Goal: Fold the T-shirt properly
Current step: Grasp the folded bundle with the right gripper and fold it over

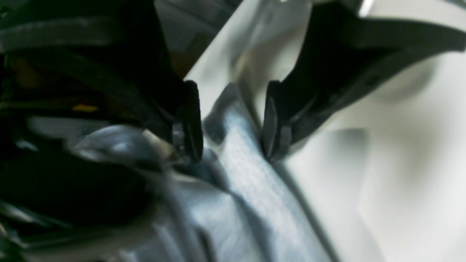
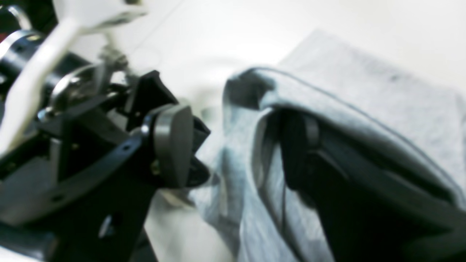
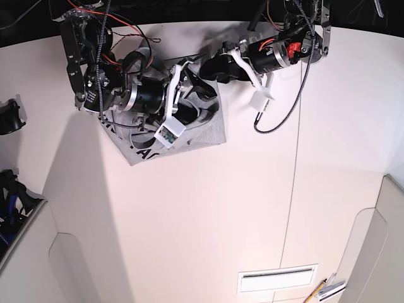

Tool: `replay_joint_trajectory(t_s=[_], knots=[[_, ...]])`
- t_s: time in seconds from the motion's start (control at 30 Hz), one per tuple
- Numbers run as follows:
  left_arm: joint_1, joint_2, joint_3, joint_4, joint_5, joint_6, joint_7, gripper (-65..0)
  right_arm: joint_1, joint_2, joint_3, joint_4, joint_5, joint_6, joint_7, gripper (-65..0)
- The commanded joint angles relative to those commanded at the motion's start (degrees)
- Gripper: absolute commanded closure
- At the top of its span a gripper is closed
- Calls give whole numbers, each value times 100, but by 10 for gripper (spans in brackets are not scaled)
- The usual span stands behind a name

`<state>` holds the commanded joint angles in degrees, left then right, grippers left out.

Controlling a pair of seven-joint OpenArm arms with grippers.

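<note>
The heather-grey T-shirt (image 3: 205, 129) lies bunched at the back of the white table (image 3: 208, 214), with black lettering (image 3: 142, 152) showing at its lower left edge. My left gripper (image 1: 231, 142) is open, its two black fingers standing either side of a raised ridge of the shirt (image 1: 244, 171). In the base view it (image 3: 212, 71) sits at the shirt's far edge. My right gripper (image 2: 240, 149) is open; the shirt (image 2: 364, 94) drapes over its right finger, and the left pad (image 2: 174, 145) is bare. In the base view it (image 3: 194, 88) is over the shirt.
A black cable (image 3: 278, 117) hangs from the left arm onto the table to the right of the shirt. A slotted white plate (image 3: 276, 278) and a small tool (image 3: 320, 290) lie near the front right. Dark equipment (image 3: 9, 117) stands off the left edge.
</note>
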<state>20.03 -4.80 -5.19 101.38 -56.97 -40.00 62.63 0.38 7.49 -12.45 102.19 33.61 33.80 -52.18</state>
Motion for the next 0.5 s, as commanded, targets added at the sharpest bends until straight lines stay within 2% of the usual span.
replay_joint_trajectory(t_s=[0.1,0.2,0.4,0.5], knots=[[70,0,-415,282,-356,0,378,-294,216,-254,0,-7,-22,0,17,-373],[96,-2,-706,372,-671,0,540,-294,568,-483,-2,-20,-188,0,109,-373],[275,-42,-732,372,-907,0,708,-294,1040,-765,-7,-76,-380,0,118,-373],[317,-293,-732,400,-1110,0,713,-293,1069,-761,37,-94,-588,-87,31,-373]])
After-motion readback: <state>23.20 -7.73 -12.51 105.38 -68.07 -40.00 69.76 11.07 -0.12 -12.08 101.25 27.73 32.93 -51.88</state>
